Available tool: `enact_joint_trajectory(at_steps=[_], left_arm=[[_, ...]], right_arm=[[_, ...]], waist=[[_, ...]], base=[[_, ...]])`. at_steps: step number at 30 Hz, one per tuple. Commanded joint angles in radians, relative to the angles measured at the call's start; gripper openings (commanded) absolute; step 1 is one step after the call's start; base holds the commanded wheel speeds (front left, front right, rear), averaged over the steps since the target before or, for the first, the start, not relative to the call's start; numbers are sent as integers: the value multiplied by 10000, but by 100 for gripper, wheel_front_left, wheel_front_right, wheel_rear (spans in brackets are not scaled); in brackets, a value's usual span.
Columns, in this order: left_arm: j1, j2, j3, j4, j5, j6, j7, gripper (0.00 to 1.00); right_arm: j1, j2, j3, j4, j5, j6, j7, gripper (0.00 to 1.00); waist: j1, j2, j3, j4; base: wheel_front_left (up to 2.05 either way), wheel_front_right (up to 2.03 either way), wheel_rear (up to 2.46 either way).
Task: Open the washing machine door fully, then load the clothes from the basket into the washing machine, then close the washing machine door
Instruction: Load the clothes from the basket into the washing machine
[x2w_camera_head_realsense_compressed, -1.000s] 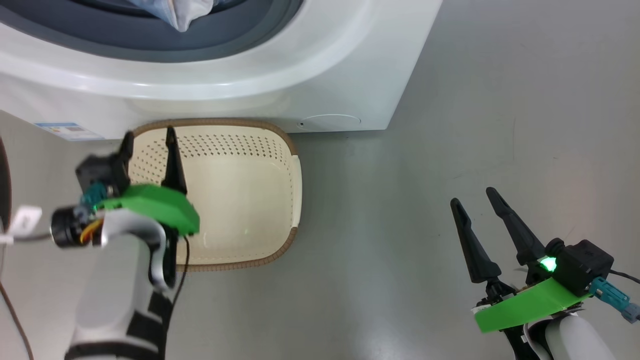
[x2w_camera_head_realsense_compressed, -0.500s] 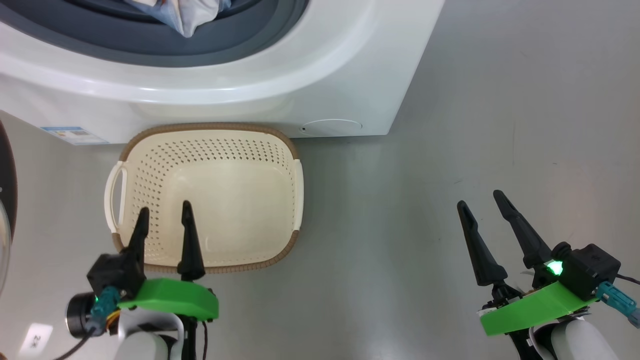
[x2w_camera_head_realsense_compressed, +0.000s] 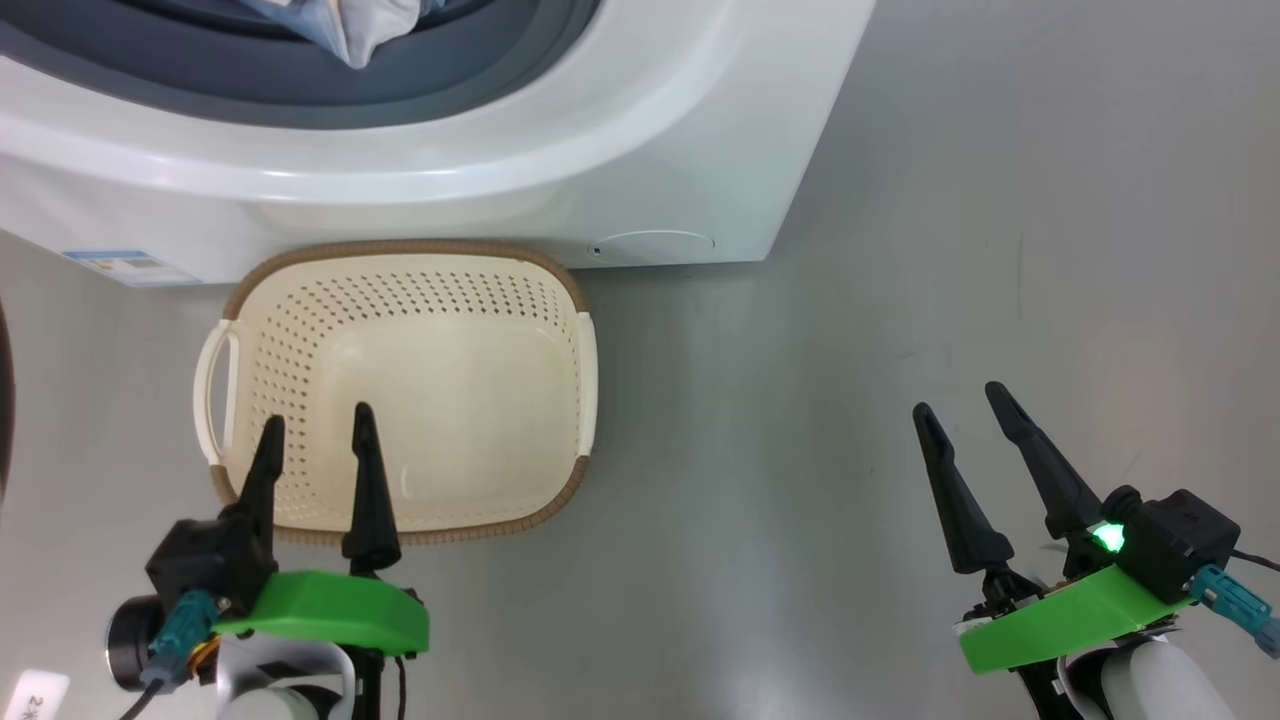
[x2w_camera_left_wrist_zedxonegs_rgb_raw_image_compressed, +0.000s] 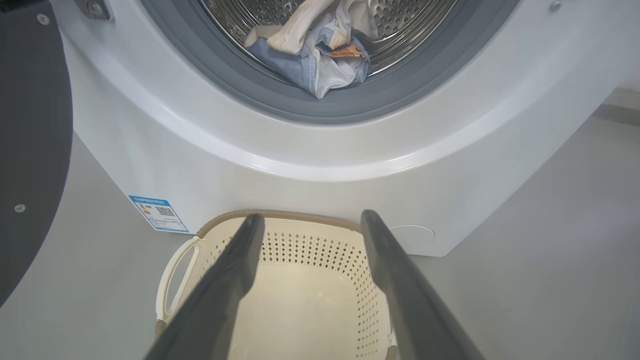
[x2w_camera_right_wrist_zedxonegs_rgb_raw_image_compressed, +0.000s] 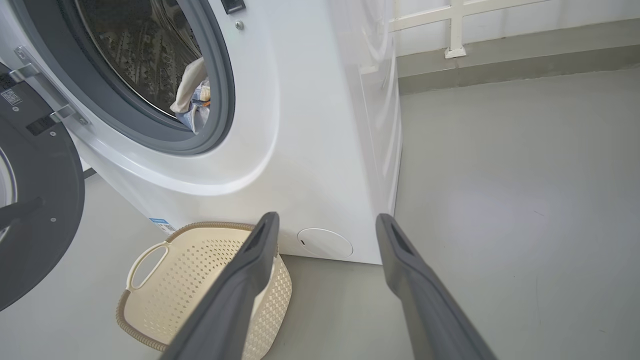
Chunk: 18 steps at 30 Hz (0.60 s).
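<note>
Both tools stand spread wide: the left tool (x2w_camera_head_realsense_compressed: 317, 415) hovers over the basket's (x2w_camera_head_realsense_compressed: 430, 300) near edge, the right tool (x2w_camera_head_realsense_compressed: 956, 397) above the floor (x2w_camera_head_realsense_compressed: 800, 450) well apart from it. The clothes (x2w_camera_left_wrist_zedxonegs_rgb_raw_image_compressed: 320, 70) lie bunched inside the washing machine (x2w_camera_head_realsense_compressed: 600, 130). The washing machine door (x2w_camera_right_wrist_zedxonegs_rgb_raw_image_compressed: 40, 200) hangs open, and the basket sits against the machine's front.

both sets of jaws same build: two long tapered matte-black fingers (x2w_camera_head_realsense_compressed: 370, 480), kinda spiky. bright green plastic plate (x2w_camera_head_realsense_compressed: 330, 620) at each wrist, boxy black camera module (x2w_camera_head_realsense_compressed: 1185, 530) on top, teal connector (x2w_camera_head_realsense_compressed: 1225, 592) with dark cable (x2w_camera_head_realsense_compressed: 1255, 553) coming off. green LED (x2w_camera_head_realsense_compressed: 1104, 537) lit on right one. forearms (x2w_camera_head_realsense_compressed: 1150, 685) glossy white. left wrist also has black round cap (x2w_camera_head_realsense_compressed: 125, 645) and small white tag (x2w_camera_head_realsense_compressed: 35, 692)
</note>
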Motion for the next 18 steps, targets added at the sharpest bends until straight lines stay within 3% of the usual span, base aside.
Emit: enact_joint_trajectory(at_steps=[1, 10, 18], left_arm=[[-76, 191, 322, -281, 0, 52, 65, 100], [-1642, 340, 341, 303, -126, -63, 543, 100], [-4044, 803, 548, 2100, -135, -204, 1121, 100]], right_arm=[[230, -4, 269, -280, -91, 16, -48, 100], [-41, 98, 379, -260, -33, 16, -48, 100], [-252, 224, 563, -114, 52, 16, -48, 100]], waist=[[0, 0, 99, -44], [0, 0, 577, -362], [0, 0, 733, -783]], base=[[0, 0, 0], [0, 0, 0], [0, 0, 0]])
